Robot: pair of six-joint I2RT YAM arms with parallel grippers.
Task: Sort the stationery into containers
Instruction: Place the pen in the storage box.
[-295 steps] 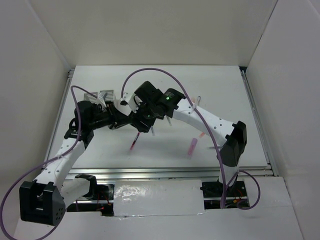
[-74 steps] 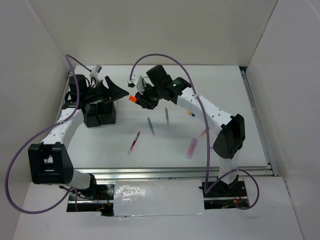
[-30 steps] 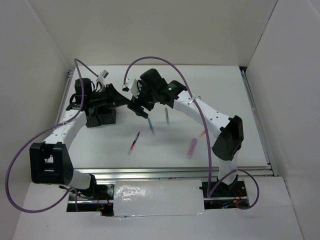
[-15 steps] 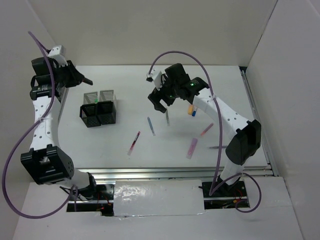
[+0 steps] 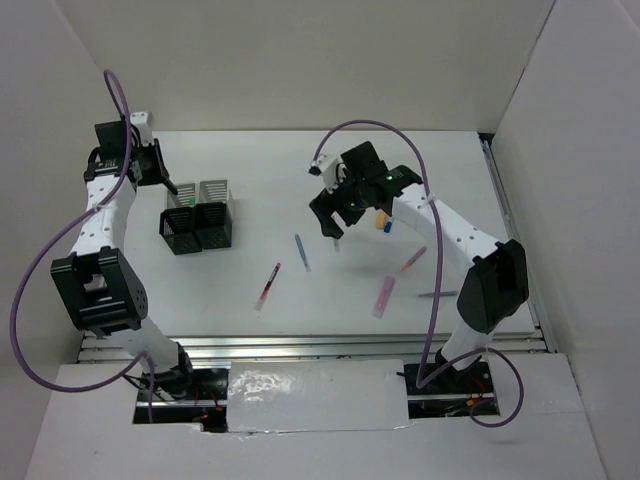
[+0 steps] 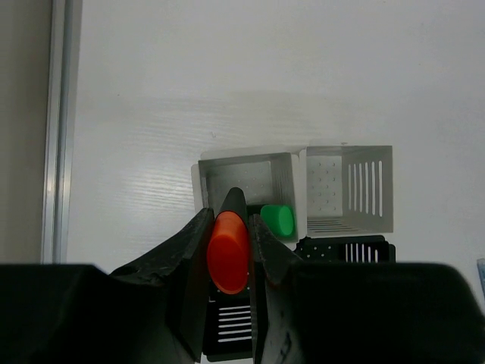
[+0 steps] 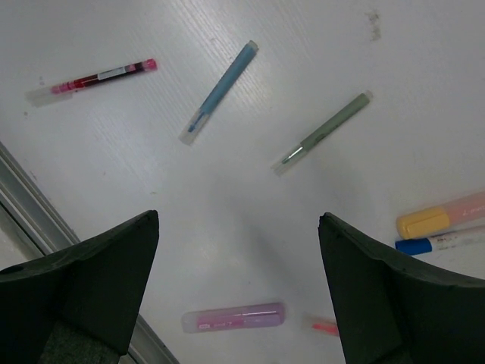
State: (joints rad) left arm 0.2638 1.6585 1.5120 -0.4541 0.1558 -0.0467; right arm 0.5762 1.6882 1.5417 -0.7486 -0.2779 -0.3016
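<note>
Orange is what you have in hand: the left gripper (image 6: 229, 218) is almost closed, pinching an orange marker (image 6: 228, 254) end-on at the far left of the table (image 5: 260, 170), above the cups (image 5: 197, 215). In the left wrist view the marker lines up with the near edge of the left grey cup (image 6: 242, 158), which already holds a green marker (image 6: 276, 220). The right grey cup (image 6: 356, 189) looks empty, and the black cups (image 6: 341, 249) on the near side are mostly hidden behind the fingers, so you cannot tell what they hold. Your right gripper (image 7: 239, 227) hangs with its jaws spread wide and holds nothing. It sits over the middle of the table, right of the cups and well apart from them. Below it lie the loose pieces: a red pen (image 7: 95, 77), a blue pen (image 7: 220, 92), a grey pen (image 7: 322, 134), a purple highlighter (image 7: 233, 318), and, side by side, an orange highlighter (image 7: 443, 216) and a blue-capped pen (image 7: 436, 241). The top view shows two more thin pens farther right, a pink one (image 5: 412, 260) and a dark one (image 5: 437, 294). By that count you are early in the job: one marker is sorted for certain, one is ready to drop, and about eight are left on the table. The left arm's release looks like the step in hand, and the right is placed to pick from the middle group.
</note>
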